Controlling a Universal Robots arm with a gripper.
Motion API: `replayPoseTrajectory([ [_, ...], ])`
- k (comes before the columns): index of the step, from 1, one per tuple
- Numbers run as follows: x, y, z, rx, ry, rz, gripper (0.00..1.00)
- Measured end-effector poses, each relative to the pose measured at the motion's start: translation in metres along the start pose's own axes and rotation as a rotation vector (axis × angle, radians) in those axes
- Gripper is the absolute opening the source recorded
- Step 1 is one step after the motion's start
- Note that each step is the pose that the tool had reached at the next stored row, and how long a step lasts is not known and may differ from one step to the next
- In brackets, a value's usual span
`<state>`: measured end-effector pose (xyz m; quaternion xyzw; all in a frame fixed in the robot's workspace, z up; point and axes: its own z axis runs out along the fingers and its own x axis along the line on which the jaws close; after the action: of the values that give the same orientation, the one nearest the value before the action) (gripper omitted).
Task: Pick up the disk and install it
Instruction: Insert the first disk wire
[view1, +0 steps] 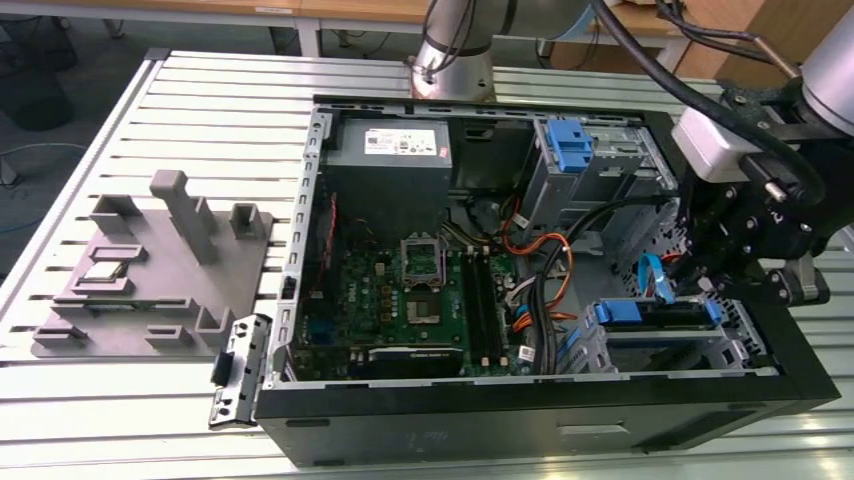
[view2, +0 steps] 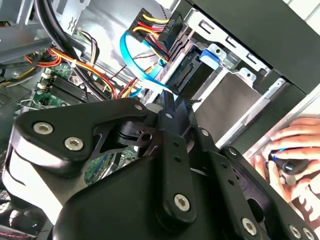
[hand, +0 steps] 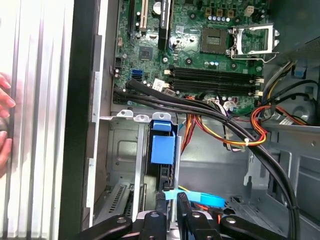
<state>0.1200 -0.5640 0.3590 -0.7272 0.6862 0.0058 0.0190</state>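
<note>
In the exterior view, the open black computer case (view1: 534, 420) lies on its side on the slatted metal table (view1: 134, 440). At about 4 o'clock inside the case, the disk (view1: 654, 312) sits on edge in the metal drive cage, with its blue rails showing. The first wrist view also shows its blue end (hand: 163, 150) slotted in that cage. The robot's hand (view1: 701, 290) hangs right over the disk's 3 o'clock end, beside a light-blue data cable (view1: 650, 275). I cannot tell whether it is gripping the disk or has let go.

Toward the case's centre lies the green motherboard (view1: 400, 300). The grey power supply (view1: 387, 145) sits at 11 o'clock. A grey fixture block (view1: 147, 270) rests on the table at 9 o'clock, close beside the case. A person's fingers (view2: 295, 145) rest just outside the case wall in the second wrist view.
</note>
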Motion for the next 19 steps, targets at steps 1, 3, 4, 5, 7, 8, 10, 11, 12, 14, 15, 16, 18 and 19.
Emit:
replayPoseTrajectory([
  [1,0.0000,0.0000,0.0001,0.0000,0.0006,0.000,0.24],
  [3,-0.0002,-0.0001,-0.0001,-0.0008,0.0125,0.000,0.24],
  [4,-0.0003,-0.0001,-0.0001,-0.0011,0.0185,0.001,0.24],
  [5,-0.0003,-0.0001,-0.0001,-0.0013,0.0223,0.001,0.24],
  [7,-0.0003,0.0000,-0.0001,-0.0014,0.0239,0.001,0.24],
  [8,-0.0003,0.0000,-0.0003,-0.0014,0.0241,0.001,0.24],
  [10,-0.0003,0.0000,-0.0006,-0.0011,0.0242,0.013,0.24],
  [11,-0.0003,-0.0001,-0.0005,-0.0008,0.0243,0.027,0.24],
  [12,-0.0003,-0.0001,-0.0005,-0.0004,0.0246,0.043,0.24],
  [14,-0.0003,-0.0001,-0.0005,0.0001,0.0250,0.067,0.24],
  [15,-0.0003,-0.0001,-0.0005,0.0001,0.0251,0.068,0.24],
  [16,-0.0003,0.0000,-0.0005,0.0001,0.0252,0.068,0.24],
  [18,-0.0003,0.0000,-0.0005,0.0001,0.0252,0.068,0.24],
  [19,-0.0003,-0.0001,-0.0005,0.0002,0.0253,0.069,0.24],
])
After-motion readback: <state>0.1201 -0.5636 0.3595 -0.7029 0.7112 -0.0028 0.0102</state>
